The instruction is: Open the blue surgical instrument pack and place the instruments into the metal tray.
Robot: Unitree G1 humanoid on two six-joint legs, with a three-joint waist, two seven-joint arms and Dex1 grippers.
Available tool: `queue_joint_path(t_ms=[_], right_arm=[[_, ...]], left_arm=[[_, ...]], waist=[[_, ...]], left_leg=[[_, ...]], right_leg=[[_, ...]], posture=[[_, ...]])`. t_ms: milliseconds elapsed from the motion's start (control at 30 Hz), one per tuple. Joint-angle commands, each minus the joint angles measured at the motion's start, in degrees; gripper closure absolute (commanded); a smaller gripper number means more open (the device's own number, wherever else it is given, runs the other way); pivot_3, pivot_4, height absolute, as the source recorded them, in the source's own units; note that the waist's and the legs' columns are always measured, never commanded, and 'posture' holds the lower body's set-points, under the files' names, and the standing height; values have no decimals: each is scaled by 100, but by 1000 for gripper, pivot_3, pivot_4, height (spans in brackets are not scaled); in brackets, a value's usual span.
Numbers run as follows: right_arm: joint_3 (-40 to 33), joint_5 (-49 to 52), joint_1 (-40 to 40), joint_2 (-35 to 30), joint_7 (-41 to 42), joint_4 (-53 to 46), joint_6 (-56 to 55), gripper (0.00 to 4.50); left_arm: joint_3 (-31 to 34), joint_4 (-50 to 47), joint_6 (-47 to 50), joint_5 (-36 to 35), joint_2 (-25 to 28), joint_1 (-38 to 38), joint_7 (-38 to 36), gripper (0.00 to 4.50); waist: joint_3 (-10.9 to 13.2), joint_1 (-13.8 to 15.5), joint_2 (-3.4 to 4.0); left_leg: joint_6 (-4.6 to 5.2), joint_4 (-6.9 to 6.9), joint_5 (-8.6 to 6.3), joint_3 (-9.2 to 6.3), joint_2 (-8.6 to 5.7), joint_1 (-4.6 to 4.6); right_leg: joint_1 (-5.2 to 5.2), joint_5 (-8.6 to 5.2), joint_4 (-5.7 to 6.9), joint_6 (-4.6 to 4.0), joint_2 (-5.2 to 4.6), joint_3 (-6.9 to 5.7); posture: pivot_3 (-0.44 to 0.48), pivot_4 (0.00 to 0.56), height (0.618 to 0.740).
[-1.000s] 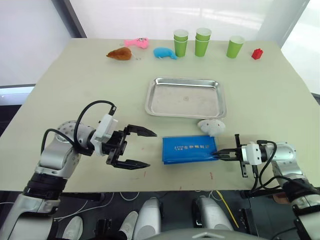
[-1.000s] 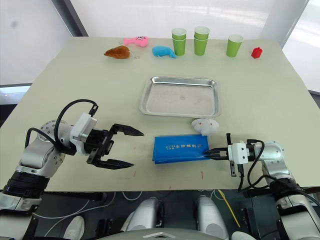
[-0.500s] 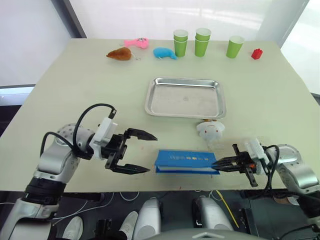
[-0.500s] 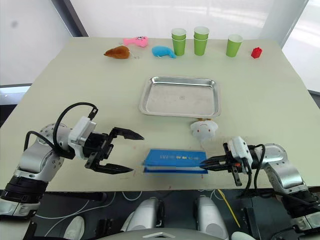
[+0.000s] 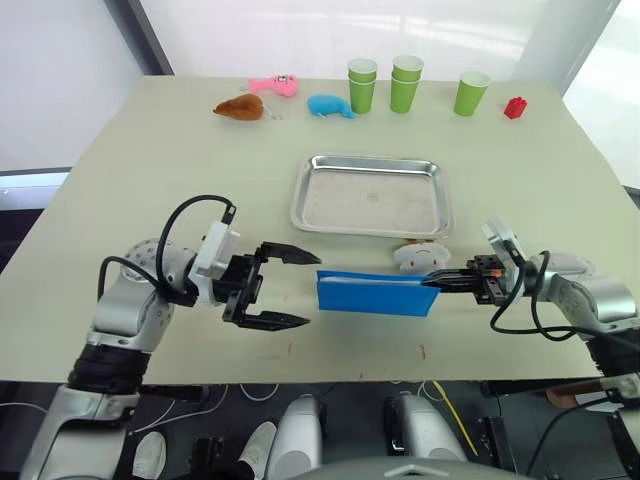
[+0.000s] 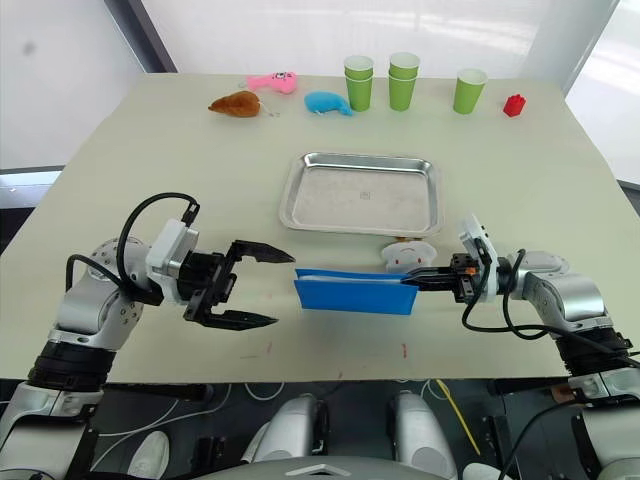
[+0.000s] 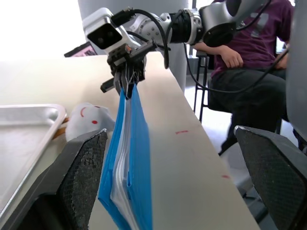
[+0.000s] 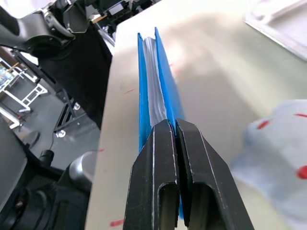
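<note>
Pinching one end of the blue surgical instrument pack point(image 5: 376, 294), the right gripper point(image 5: 437, 283) has its two black fingers pressed together on the fabric edge, holding it. Pack is turned up on its long edge, standing roughly vertical just in front of the metal tray point(image 5: 372, 195), on the robot's side of it; can't tell if its lower edge touches the table point(image 5: 150, 160) or hangs just above it. Left wrist view shows the two blue covers slightly parted, with whitish lining and clear pockets between them; instruments themselves can't be made out.

Left gripper point(image 5: 291, 287) is spread wide, holding nothing, level with the pack's free end and just to the left of it, near but apart. One finger sits closer to the tray, the other closer to the table's near edge.

Tray looks empty, flat on the table. A small white plush toy with red marks point(image 5: 419, 256) lies between the tray's near right corner and the pack, close beside the right gripper.

Beyond the tray, along the table's far edge: a brown plush point(image 5: 239, 107), a pink plush point(image 5: 274, 85), a small blue plush point(image 5: 329, 105), three lots of green cups point(image 5: 405, 83), and a small red block point(image 5: 514, 107) at far right.

A seated person in a purple top point(image 7: 249, 38) shows in the left wrist view, past the table.
</note>
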Motion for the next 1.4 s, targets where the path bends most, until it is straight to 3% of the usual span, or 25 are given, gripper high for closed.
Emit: queue_joint_path(t_ms=[33,200,500,633,700,1033,1133,1167,1267,1400], right_arm=[[-127,-209,-81,37,171,76,-252,4465],[-168,-337,-57,132,259,58,-405,4465],[-205,-473,-24,173,345,17,-526,4465],[-221,-489,-15,197,356,1,-533,4465],[-221,-499,10,198,347,-24,-535,4500],[-226,-540,30,255,336,-129,-533,4500],[-229,-557,32,257,359,-131,-534,4500],[-232,-563,32,261,364,-127,-536,4500],[-238,-577,45,266,368,-139,-544,4500],[-280,-657,28,312,239,-122,-642,4500]], left_arm=[[230,376,-49,87,-208,-220,139,0],[226,705,226,59,-537,-358,205,0],[-83,1495,105,614,-1008,-668,-97,0],[-153,1704,105,723,-1090,-771,-282,0],[-182,1734,83,773,-1135,-779,-300,488],[-410,1851,-26,820,-1112,-717,-335,488],[-504,1849,-27,775,-1072,-723,-336,1538],[-496,1857,-5,745,-1085,-732,-336,1699],[-521,1854,6,685,-1085,-747,-336,2936],[-501,1865,-54,712,-1120,-756,-335,4103]], waist=[[0,1,0],[0,-4,0],[0,-6,0],[0,-16,0],[0,-14,0],[0,-17,0],[0,-18,0],[0,-18,0],[0,-18,0],[0,-18,0]], left_leg=[[0,0,0,0,0,0],[0,1,0,-2,0,-2],[0,2,0,-4,0,-2],[0,2,0,-5,0,-2],[0,2,0,-6,0,-2],[0,2,0,-7,0,-2],[0,2,0,-7,0,-2],[0,2,0,-8,0,-2],[0,2,0,-8,0,-2],[0,2,0,-8,0,-2]], right_leg=[[0,0,0,0,0,0],[0,1,0,1,0,-2],[0,1,1,1,1,-3],[0,1,1,1,2,-2],[0,1,2,1,2,-3],[0,1,2,1,3,-3],[0,1,2,1,3,-3],[0,1,2,1,3,-3],[0,1,2,1,3,-3],[0,1,2,1,3,-3]], posture=[[0,150,740],[0,150,740],[0,150,740],[0,150,740],[0,150,740],[0,150,740],[0,150,740],[0,150,740],[0,150,740],[0,150,740]])
